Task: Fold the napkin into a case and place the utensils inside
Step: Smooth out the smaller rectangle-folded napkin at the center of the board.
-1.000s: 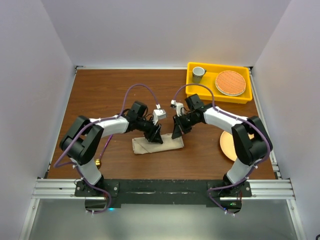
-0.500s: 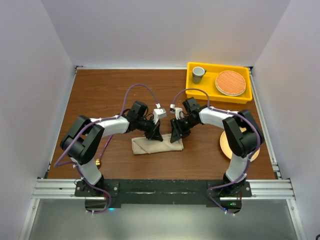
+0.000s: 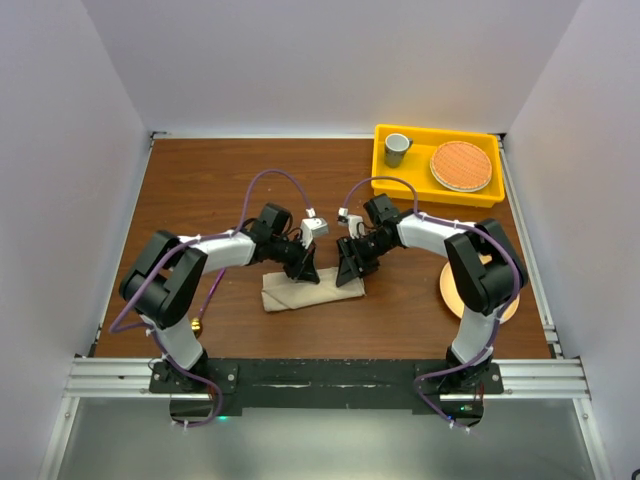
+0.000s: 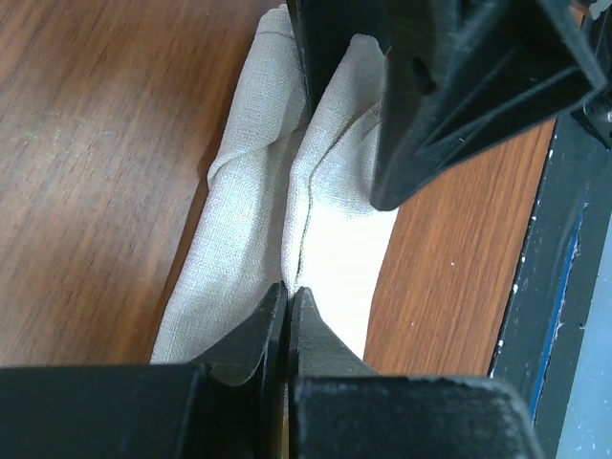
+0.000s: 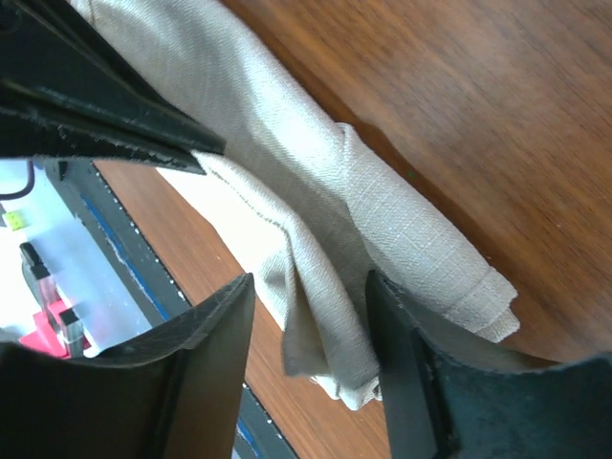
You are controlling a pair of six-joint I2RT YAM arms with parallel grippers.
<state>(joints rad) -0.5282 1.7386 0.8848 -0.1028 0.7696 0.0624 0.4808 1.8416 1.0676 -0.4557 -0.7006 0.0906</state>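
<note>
My left gripper (image 3: 305, 272) is pressed together, pinching a raised fold of the napkin (image 3: 285, 296) right at its tips. In the left wrist view the crease of the napkin (image 4: 251, 206) runs straight into my closed left gripper (image 4: 287, 292), and the cloth stretches away from it as a long, narrow, rumpled strip lying flat on the table (image 3: 200, 190).

My right gripper (image 3: 348, 272) faces the left one, close across the strip. Its jaws are spread. In the right wrist view the right gripper (image 5: 308, 282) straddles the end of the napkin (image 5: 382, 220): the loose, layered corner sits between the two fingers (image 5: 206, 363), and neither finger clamps it. The left gripper (image 5: 96, 105) shows as a dark wedge just beyond, over the same cloth.

A peach plate (image 3: 452, 292) lies on the table to the outer side of my right gripper, partly hidden by that arm. Well beyond the right gripper, at the far corner, a yellow tray (image 3: 435, 131) holds a grey cup (image 3: 397, 148) and a round woven mat (image 3: 461, 165).
</note>
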